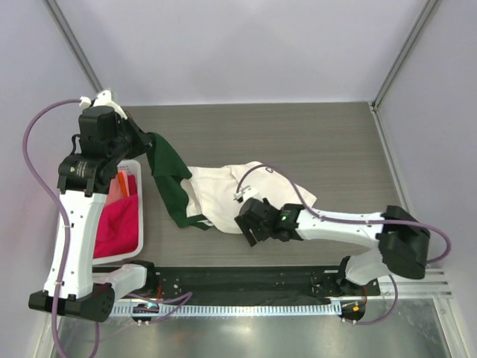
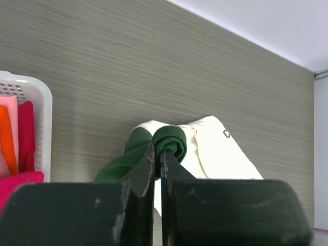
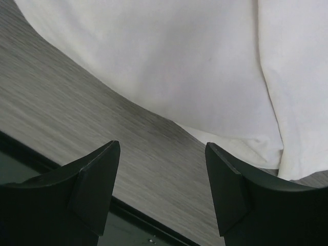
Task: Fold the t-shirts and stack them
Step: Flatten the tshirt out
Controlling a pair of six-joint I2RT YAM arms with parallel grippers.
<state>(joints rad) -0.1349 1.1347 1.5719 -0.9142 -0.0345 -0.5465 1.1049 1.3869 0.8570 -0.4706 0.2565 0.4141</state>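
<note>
**1. Holding and placement**

- The left end effector point(image 1: 148, 140) sits in the upper left of the overhead view. It is clenched on one edge of the dark green fabric point(image 1: 171, 186). The left wrist view shows both jaws pressed together with green cloth pinched at their tips.
- The fabric hangs from this grasp down to the tabletop point(image 1: 313, 134), and its lower end lies on the left side of the cream t-shirt point(image 1: 223, 190). Judgement: the raised grasp is meant to draw the green cloth off or straighten it for folding. Whether it is a separate garment cannot be told.
- The right end effector point(image 1: 244, 225) is released. In its wrist view the jaws stand wide apart with nothing between them, just beside the near hem of the cream t-shirt.
- The cream t-shirt lies crumpled at frame centre, not yet folded. Black lettering shows at one edge in the left wrist view.
- The white lattice basket point(image 1: 141, 224) stands at the left edge and holds a magenta t-shirt point(image 1: 119, 224) and an orange-pink one point(image 1: 123, 183). Judgement: these are awaiting their turn.

**2. Surface and enclosure**

- The tabletop has a grey wood-grain finish and looks matte.
- A black rail point(image 1: 246, 280) runs along its near edge.
- Plain pale wall panels point(image 1: 223, 45) in metal framing enclose the far side and both flanks.
</note>
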